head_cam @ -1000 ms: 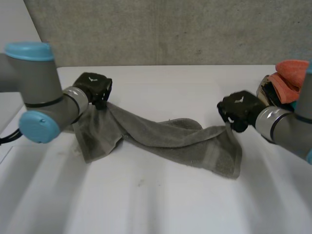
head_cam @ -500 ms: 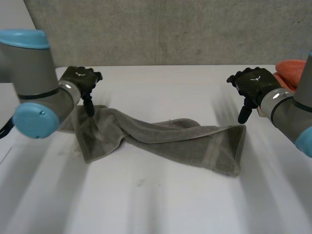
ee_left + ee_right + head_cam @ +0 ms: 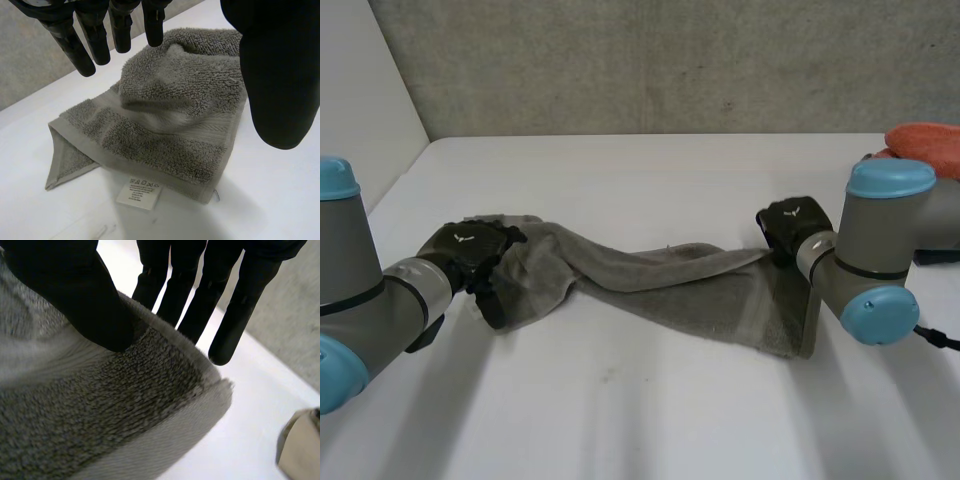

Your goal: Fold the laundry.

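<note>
Barely begun: towel (image 3: 660,285) lies twisted in a long strip left to right across the bench (image 3: 640,400), 0 folds made; needs spreading, then folding. Left hand (image 3: 470,255) hovers wide over its left end, holding nothing. Right hand (image 3: 788,225) pinches the far right edge btw thumb and straight fingers. Vs 0.5 s ago: both hands, then raised, are down at the ends.

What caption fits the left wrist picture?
Left hand open above the grey towel, over its labelled end, on the white table.
</note>
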Tool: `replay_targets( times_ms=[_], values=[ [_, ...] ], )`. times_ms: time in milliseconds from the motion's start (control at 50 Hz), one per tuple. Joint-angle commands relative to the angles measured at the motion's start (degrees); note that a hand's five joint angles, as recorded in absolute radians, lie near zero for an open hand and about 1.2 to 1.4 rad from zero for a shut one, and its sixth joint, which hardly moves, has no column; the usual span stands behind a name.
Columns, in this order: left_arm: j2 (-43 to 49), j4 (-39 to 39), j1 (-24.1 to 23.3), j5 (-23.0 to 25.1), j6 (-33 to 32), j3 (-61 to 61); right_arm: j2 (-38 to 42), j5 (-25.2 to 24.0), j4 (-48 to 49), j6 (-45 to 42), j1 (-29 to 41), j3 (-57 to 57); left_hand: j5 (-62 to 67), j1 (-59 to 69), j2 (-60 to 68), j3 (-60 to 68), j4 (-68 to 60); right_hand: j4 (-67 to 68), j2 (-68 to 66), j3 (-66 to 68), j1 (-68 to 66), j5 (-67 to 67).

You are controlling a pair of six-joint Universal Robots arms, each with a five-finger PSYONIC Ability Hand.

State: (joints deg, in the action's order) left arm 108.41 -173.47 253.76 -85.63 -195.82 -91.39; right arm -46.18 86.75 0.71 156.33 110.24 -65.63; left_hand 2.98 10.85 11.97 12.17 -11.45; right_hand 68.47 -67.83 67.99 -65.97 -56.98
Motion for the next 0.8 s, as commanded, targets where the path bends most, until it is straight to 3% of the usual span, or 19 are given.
replay_targets(
  times_ms=[20, 80, 220, 400, 540, 580, 640, 660, 700, 800],
  values=[
    [3.3, -1.2, -0.7, -0.2, 2.5, 2.4, -19.0, -4.8, 0.9, 3.9, 3.6, -6.0, -3.0, -0.8, -2.0, -2.2, 1.4, 11.5, -12.2, 12.0, -14.0, -13.0],
    [6.4, -2.0, -1.9, -0.6, 4.0, 4.5, -28.1, -6.6, 0.7, 6.0, 5.1, -7.3, -3.0, -0.8, -2.0, -2.2, 1.4, 11.5, -12.2, 12.0, -14.0, -13.0],
    [13.9, -2.0, -5.2, -3.7, 9.7, 11.1, -37.6, -6.6, -1.6, 12.0, 9.6, -5.9, -3.0, -0.8, -2.0, -2.2, 1.4, 11.5, -12.2, 12.0, -14.0, -13.0],
    [20.6, -0.9, -10.3, -7.4, 13.3, 18.1, -41.8, -4.9, -6.9, 15.2, 16.6, -2.9, -3.0, -0.8, -2.0, -2.2, 1.4, 11.5, -12.2, 12.0, -14.0, -13.0],
    [26.2, -2.1, -13.8, -16.8, 11.3, 24.4, -44.1, -3.3, -7.3, 17.7, 19.1, -1.3, -3.0, -0.8, -2.0, -2.2, 1.4, 11.5, -12.2, 12.0, -14.0, -13.0],
    [26.8, -1.7, -14.2, -19.2, 10.4, 25.6, -44.4, -3.2, -7.4, 17.8, 18.8, -0.8, 2.4, 4.5, 3.4, 3.2, -3.9, 11.5, -12.2, 12.0, -14.0, -13.0],
    [26.9, -1.7, -14.3, -22.6, 9.0, 27.1, -44.9, -3.1, -7.7, 17.6, 17.2, -0.3, 27.1, 29.2, 28.1, 27.9, -28.6, 11.5, -12.2, 12.0, -14.0, -13.0],
    [26.6, -2.1, -14.2, -23.3, 8.5, 27.1, -44.9, -3.1, -7.7, 17.6, 16.3, -0.1, 49.3, 51.5, 50.3, 50.1, -50.9, 11.5, -12.2, 12.0, -14.0, -13.0],
    [25.8, -3.1, -13.9, -23.3, 8.4, 27.0, -44.9, -3.1, -7.7, 17.6, 15.1, -0.1, 67.0, 69.1, 68.0, 67.8, -68.5, 11.5, -12.2, 12.0, -14.0, -13.0],
    [20.1, -5.0, -10.5, -21.3, 8.2, 24.4, -45.0, -3.9, -7.9, 17.6, 9.0, -0.6, 67.0, 69.2, 68.0, 67.8, -68.6, 11.5, -12.2, 12.0, -14.0, -13.0]
  ],
)
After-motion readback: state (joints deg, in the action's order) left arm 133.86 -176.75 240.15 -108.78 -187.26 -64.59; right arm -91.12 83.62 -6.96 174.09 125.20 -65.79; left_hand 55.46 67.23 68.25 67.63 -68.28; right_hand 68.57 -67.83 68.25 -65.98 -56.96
